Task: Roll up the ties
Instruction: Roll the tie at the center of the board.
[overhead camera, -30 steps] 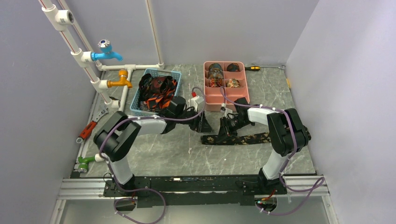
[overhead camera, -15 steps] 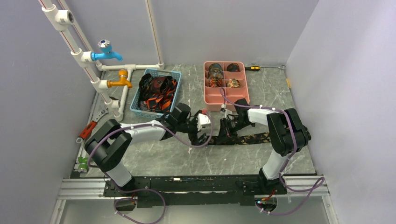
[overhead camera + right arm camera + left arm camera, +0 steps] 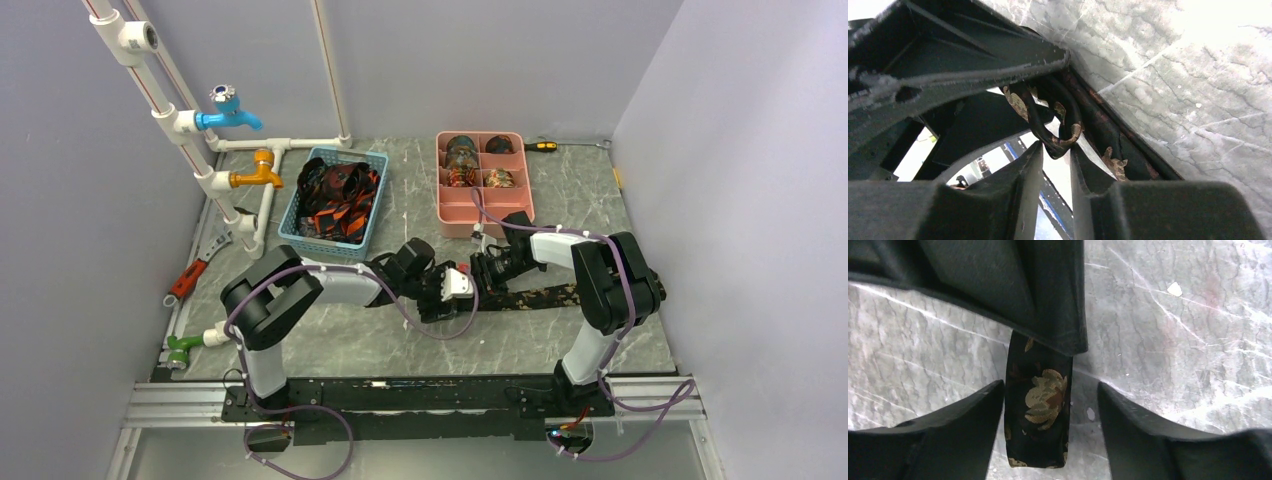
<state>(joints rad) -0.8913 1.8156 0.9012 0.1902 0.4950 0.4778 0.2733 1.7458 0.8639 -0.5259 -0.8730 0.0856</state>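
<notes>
A dark tie (image 3: 545,295) with a gold flower pattern lies flat on the marble table, running left to right. My right gripper (image 3: 483,272) is low over its left part; in the right wrist view the right gripper (image 3: 1055,148) is slightly open around a raised fold of the tie (image 3: 1068,131). My left gripper (image 3: 452,293) is at the tie's left end. In the left wrist view the left gripper (image 3: 1049,390) is open, its jaws either side of the tie's end (image 3: 1040,405), not touching it.
A blue basket (image 3: 297,228) with several loose ties (image 3: 335,200) stands at the back left. A pink compartment tray (image 3: 480,228) holds rolled ties (image 3: 462,160) at the back. White pipes with taps (image 3: 235,110) line the left side. A screwdriver (image 3: 540,146) lies at the back.
My left arm has brought its open gripper down around the tie's left end. The right gripper has stayed put.
</notes>
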